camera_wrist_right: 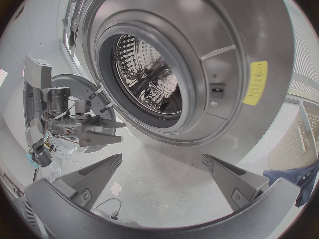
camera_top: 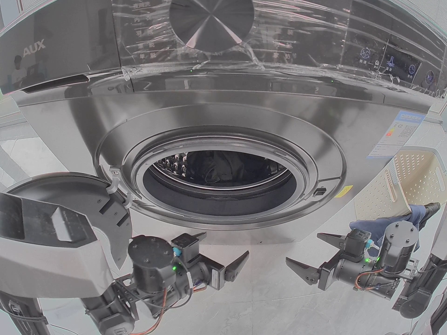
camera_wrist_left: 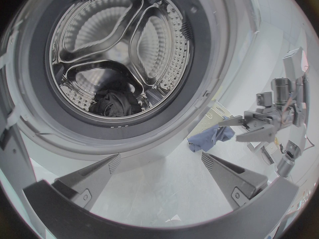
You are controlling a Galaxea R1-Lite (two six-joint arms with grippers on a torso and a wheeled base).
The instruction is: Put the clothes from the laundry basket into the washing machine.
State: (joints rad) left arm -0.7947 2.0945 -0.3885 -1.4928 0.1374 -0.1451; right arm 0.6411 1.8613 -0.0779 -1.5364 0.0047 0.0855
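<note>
Head cam sits high and close to the washing machine [camera_top: 223, 112], facing forward-down onto the drum opening [camera_top: 219, 177], with left tool [camera_top: 223, 245] and right tool [camera_top: 305, 248] at the lower edge. Left wrist cam is low and near, looking up into the drum past its own spread fingers [camera_wrist_left: 96, 173]. Right wrist cam is low on the robot's right, facing the opening obliquely. All three share the opening, and each wrist cam catches the other tool farther off.
</note>
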